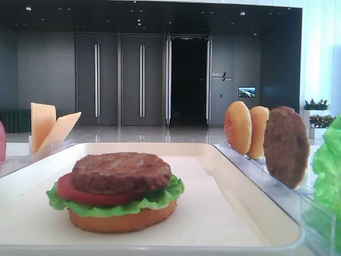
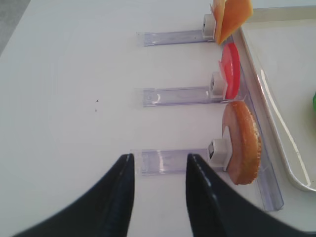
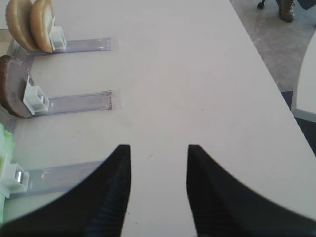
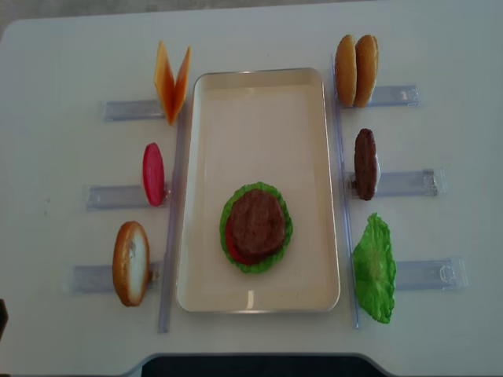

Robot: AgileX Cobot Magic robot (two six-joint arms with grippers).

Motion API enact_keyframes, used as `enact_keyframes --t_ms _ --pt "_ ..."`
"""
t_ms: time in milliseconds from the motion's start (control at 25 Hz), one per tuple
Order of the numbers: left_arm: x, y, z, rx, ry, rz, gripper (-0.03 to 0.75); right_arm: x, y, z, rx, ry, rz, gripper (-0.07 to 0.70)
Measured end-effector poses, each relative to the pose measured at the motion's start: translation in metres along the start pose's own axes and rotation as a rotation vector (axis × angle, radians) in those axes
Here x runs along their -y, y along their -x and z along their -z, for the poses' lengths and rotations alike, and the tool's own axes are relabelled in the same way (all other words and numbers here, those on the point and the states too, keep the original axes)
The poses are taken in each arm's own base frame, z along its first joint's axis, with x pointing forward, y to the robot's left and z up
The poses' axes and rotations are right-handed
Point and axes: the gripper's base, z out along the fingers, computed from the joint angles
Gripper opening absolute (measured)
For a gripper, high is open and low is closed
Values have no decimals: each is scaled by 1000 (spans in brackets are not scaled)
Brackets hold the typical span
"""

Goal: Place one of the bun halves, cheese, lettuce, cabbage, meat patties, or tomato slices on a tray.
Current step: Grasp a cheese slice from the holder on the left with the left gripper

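On the cream tray (image 4: 259, 94) lies a stack: bun half (image 1: 122, 220), lettuce (image 1: 106, 207), tomato slice (image 1: 69, 191), and a meat patty (image 4: 255, 222) on top. Left of the tray, cheese (image 4: 171, 81), a tomato slice (image 4: 153, 173) and a bun half (image 2: 243, 143) stand on edge in clear racks. To the right stand two bun halves (image 4: 355, 70), a patty (image 4: 365, 163) and lettuce (image 4: 374, 269). My left gripper (image 2: 159, 157) is open and empty over the table, just left of the bun half's rack. My right gripper (image 3: 159, 147) is open and empty over bare table.
Clear plastic racks (image 4: 118, 109) run out from both long sides of the tray, and a clear strip (image 4: 168, 259) lies along each side. The table's right edge (image 3: 276, 89) drops to the floor. A second white surface (image 3: 308, 84) stands beyond it.
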Motion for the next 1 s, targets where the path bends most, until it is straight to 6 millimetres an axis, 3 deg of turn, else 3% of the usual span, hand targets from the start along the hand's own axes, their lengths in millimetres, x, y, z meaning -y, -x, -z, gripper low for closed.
enact_keyframes --t_ms 1000 --pt "0 0 0 0 -4 2 235 1 0 0 0 7 12 293"
